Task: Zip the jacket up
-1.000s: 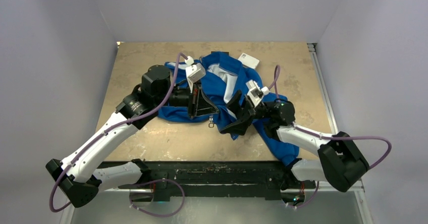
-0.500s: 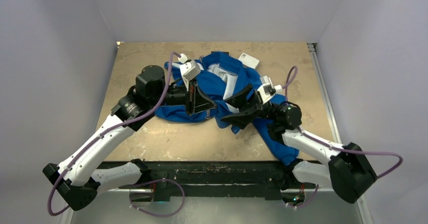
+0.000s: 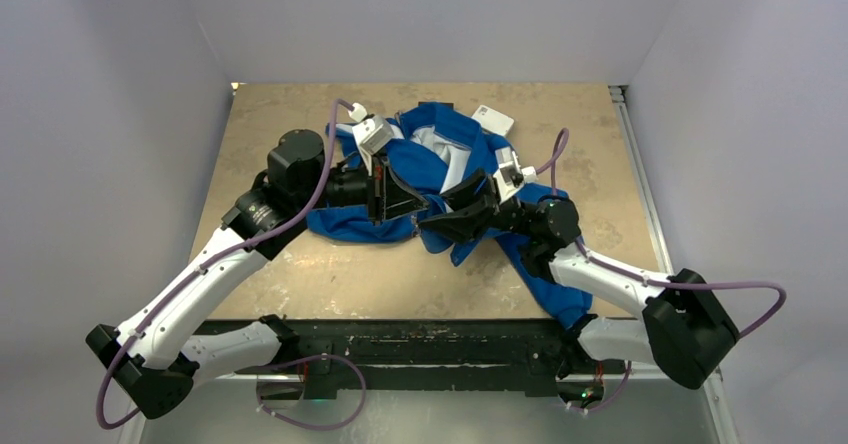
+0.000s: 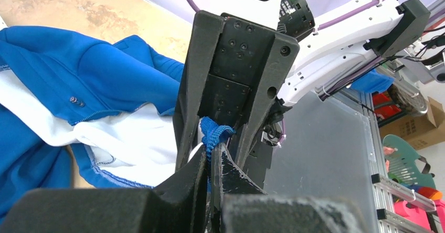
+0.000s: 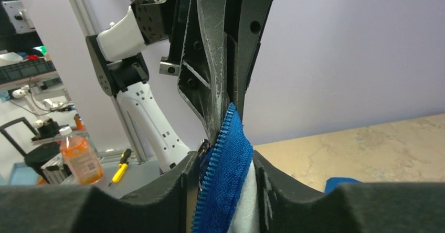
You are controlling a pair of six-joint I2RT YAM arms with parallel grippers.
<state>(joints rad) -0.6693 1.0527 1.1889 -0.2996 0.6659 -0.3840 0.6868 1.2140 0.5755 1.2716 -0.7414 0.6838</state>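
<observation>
Presently left end effector clamped on jacket; right end effector straddles zipper edge, grip unclear.

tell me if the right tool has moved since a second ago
yes: judged against the white box, the right tool has swung left, closer to the left tool

Your left hand is pinched tight on the jacket edge. Your right hand meets it tip to tip, jaws half apart astride that edge. Left arm and right arm angle inward.
</observation>
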